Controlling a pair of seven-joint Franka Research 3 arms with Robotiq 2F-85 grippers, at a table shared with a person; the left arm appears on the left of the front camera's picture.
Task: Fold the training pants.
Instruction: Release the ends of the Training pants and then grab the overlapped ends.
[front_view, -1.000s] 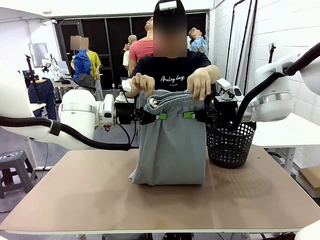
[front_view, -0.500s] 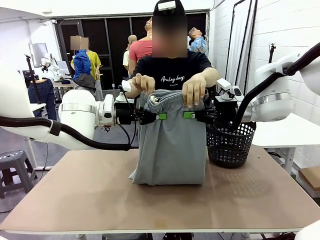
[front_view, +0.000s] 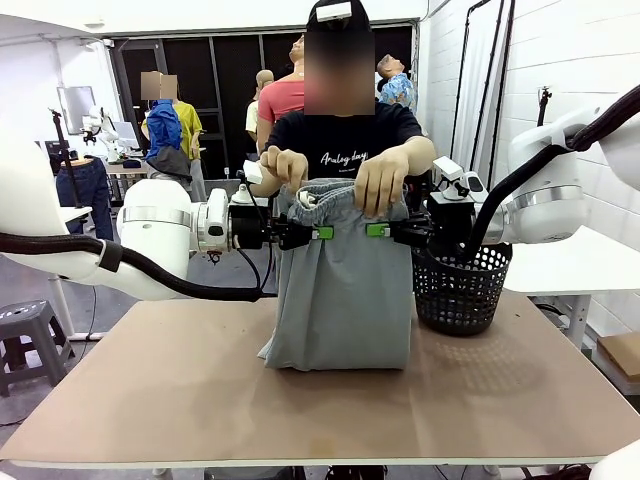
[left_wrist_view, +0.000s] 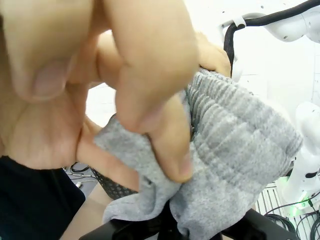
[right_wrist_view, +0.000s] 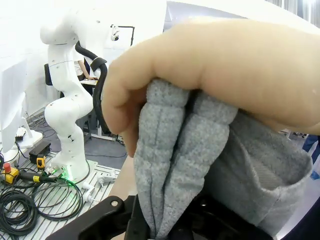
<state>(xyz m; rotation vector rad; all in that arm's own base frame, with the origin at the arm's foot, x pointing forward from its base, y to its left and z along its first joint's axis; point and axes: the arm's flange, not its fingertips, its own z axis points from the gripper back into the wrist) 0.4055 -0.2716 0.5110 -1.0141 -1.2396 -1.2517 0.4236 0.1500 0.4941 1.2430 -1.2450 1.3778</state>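
The light grey training pants (front_view: 340, 290) hang upright over the table, their lower end bunched on the tabletop. A person's hands (front_view: 287, 167) pinch the gathered waistband from above. My left gripper (front_view: 318, 233) is shut on the pants' left edge just below the waistband. My right gripper (front_view: 378, 230) is shut on the right edge at the same height. In the left wrist view the ribbed waistband (left_wrist_view: 235, 150) runs down between my fingers under the person's hand (left_wrist_view: 125, 75). The right wrist view has the folded grey cloth (right_wrist_view: 175, 165) dropping into my jaws beneath a hand (right_wrist_view: 225, 65).
A black mesh basket (front_view: 460, 285) stands on the table to the right of the pants, close under my right arm. The brown tabletop (front_view: 300, 400) is bare in front of the pants. The person stands at the far edge.
The person's hand on the picture's right has slid inward and slightly down along the waistband. Both grippers and the pants have stayed in place.
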